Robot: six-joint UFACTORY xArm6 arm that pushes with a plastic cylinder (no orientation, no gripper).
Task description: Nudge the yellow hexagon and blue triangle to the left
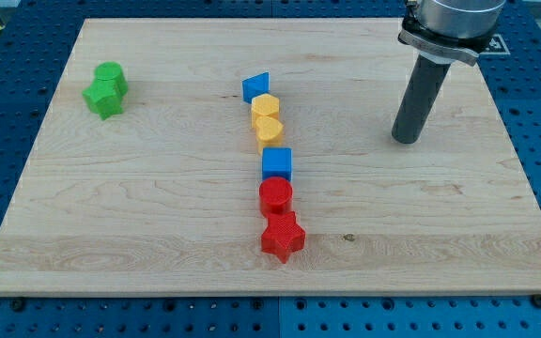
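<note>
- Two blue: blue triangle (255, 87), blue cube (277, 163).
- Two yellow: yellow hexagon (265, 106) (touching the triangle), yellow heart (268, 130).
- Two red (280, 218); two green (106, 89), upper left.
- My tip (406, 139), upper right, touches no block.

No text, label, brand or number can be read anywhere: the wooden counter (158, 216) is plain, the coloured blocks carry no markings, and the dark rod is unmarked.

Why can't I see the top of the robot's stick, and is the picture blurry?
Camera view: the frame's top edge cuts off the arm above the rod; my tip shows sharp. The blocks, like the blue triangle and yellow hexagon, look crisp under soft, even light with faint shadows.
</note>
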